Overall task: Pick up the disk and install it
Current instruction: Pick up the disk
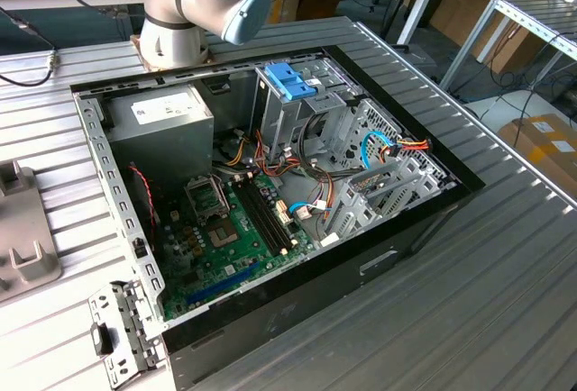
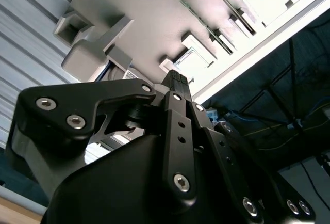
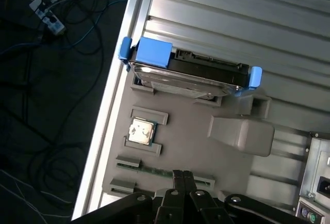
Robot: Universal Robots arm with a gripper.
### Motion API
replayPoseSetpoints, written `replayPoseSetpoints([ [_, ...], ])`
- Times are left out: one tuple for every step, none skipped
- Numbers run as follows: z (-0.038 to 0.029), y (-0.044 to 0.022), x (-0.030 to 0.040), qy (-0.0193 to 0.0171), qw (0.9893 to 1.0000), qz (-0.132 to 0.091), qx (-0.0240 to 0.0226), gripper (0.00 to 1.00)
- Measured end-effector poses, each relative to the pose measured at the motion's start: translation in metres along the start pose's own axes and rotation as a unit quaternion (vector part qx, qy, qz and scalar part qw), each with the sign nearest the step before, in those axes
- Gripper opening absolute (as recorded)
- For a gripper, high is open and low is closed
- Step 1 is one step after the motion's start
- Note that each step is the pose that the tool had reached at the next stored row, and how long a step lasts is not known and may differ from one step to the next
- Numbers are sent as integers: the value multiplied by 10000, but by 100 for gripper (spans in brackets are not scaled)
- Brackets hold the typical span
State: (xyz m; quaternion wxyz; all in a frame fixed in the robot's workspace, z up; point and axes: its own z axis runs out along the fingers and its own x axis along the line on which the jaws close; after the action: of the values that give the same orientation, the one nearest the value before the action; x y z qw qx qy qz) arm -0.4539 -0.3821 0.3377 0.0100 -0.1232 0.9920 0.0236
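Observation:
The disk [image 3: 188, 74] is a silver-grey drive with a blue bracket [image 3: 154, 51] at its ends. It stands on edge in a slot of a grey holder plate [image 3: 175, 115] in the first wrist view. My gripper [image 3: 178, 173] is apart from the disk, over the holder's other side, with its jaws together and nothing between them. In the second wrist view the gripper [image 2: 178, 75] points at the same grey holder [image 2: 98, 48]. The open computer case [image 1: 424, 220] lies in the middle of the exterior view, with a metal drive cage [image 1: 383, 188] toward the exterior view's right.
The holder also carries a processor chip [image 3: 142, 131] and a memory stick [image 3: 157, 171]. Inside the case are a grey power supply [image 1: 162, 116], a blue latch [image 1: 293, 80], the motherboard [image 1: 225, 229] and loose cables [image 1: 397, 145]. A bracket [image 1: 122, 332] lies on the ribbed table.

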Motion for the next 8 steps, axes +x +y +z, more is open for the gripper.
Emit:
replayPoseSetpoints([
  [0, 0, 0, 2, 10000, -37, -1, 10],
  [0, 0, 0, 3, 10000, -65, -2, 10],
  [0, 0, 0, 5, 9999, -104, -3, 10],
  [0, 0, 0, 6, 9999, -134, -3, 10],
  [0, 0, 0, 8, 9999, -171, -4, 10],
  [0, 0, 0, 10, 9998, -218, -6, 10],
  [0, 0, 0, 11, 9997, -252, -7, 10],
  [0, 0, 0, 13, 9996, -291, -7, 10],
])
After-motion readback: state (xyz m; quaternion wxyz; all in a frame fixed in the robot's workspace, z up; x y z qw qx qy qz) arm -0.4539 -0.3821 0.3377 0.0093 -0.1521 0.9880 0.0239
